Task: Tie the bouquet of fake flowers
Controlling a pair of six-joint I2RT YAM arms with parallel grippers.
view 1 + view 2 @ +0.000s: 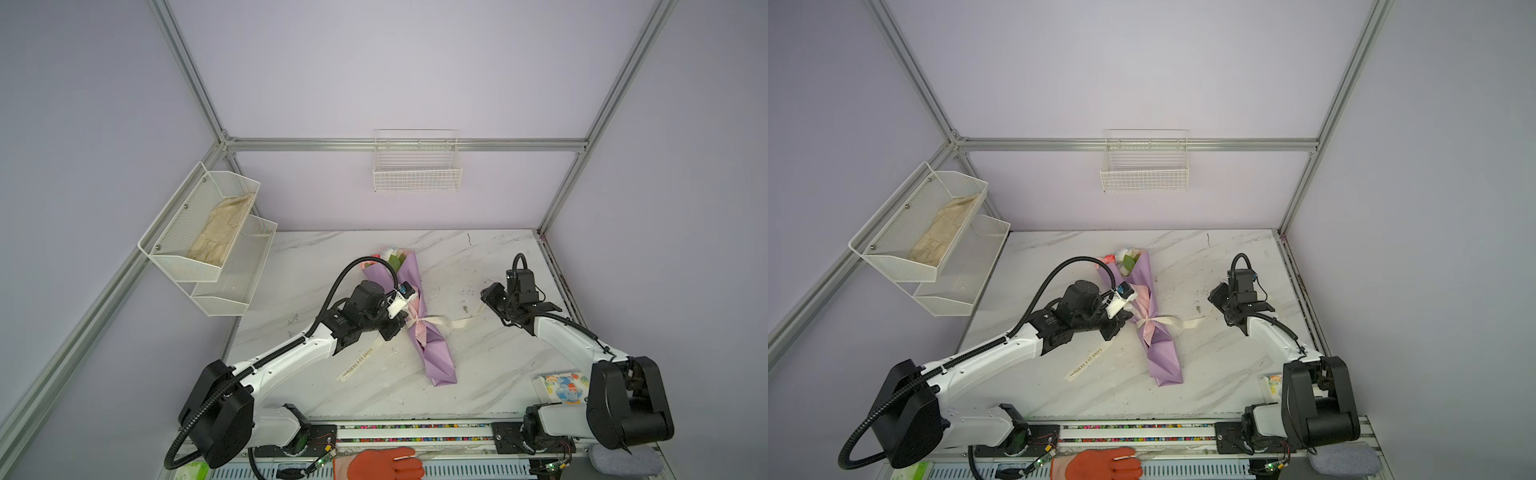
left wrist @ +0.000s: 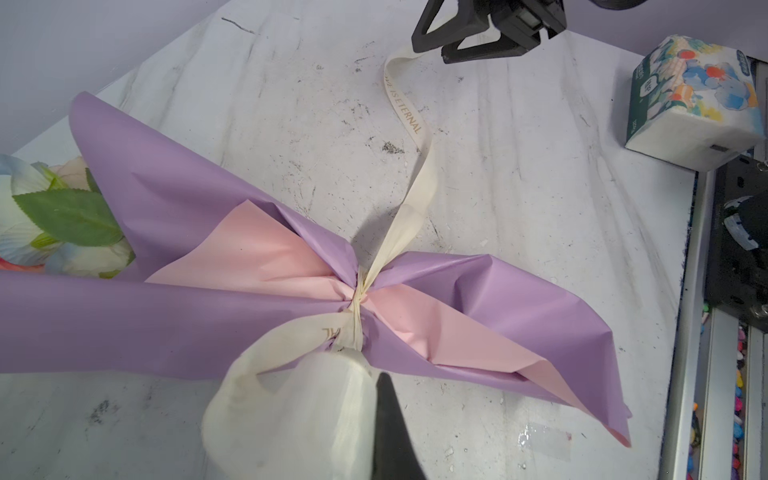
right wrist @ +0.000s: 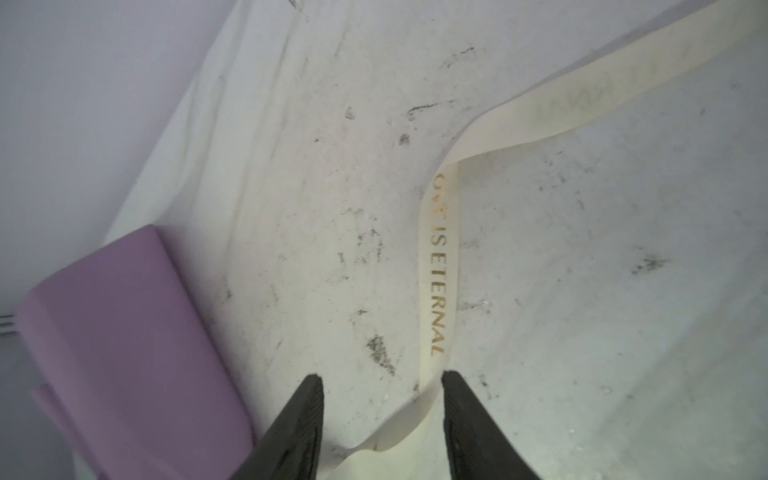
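The bouquet (image 1: 432, 353) (image 1: 1163, 353) (image 2: 124, 316) lies on the marble table, wrapped in lilac paper with a pink inner face. The fake flowers (image 1: 390, 254) (image 1: 1125, 255) (image 2: 50, 216) poke out of its far end. A cream lettered ribbon (image 1: 440, 321) (image 1: 1173, 321) (image 2: 409, 120) (image 3: 440, 266) is knotted round its middle. My left gripper (image 1: 400, 324) (image 1: 1125, 323) (image 2: 365, 374) sits just left of the knot, shut on a loop of the ribbon. My right gripper (image 1: 484, 298) (image 1: 1212, 301) (image 3: 380, 378) (image 2: 434, 48) is open at the right tail's end, which lies slack between its fingers.
The ribbon's left tail (image 1: 357, 363) lies flat under the left arm. A tissue pack (image 1: 565, 386) (image 2: 698, 95) stands at the front right. A mesh shelf (image 1: 208, 232) hangs on the left wall and a wire basket (image 1: 417, 166) on the back wall. An orange-gloved hand (image 1: 382, 463) rests at the front rail.
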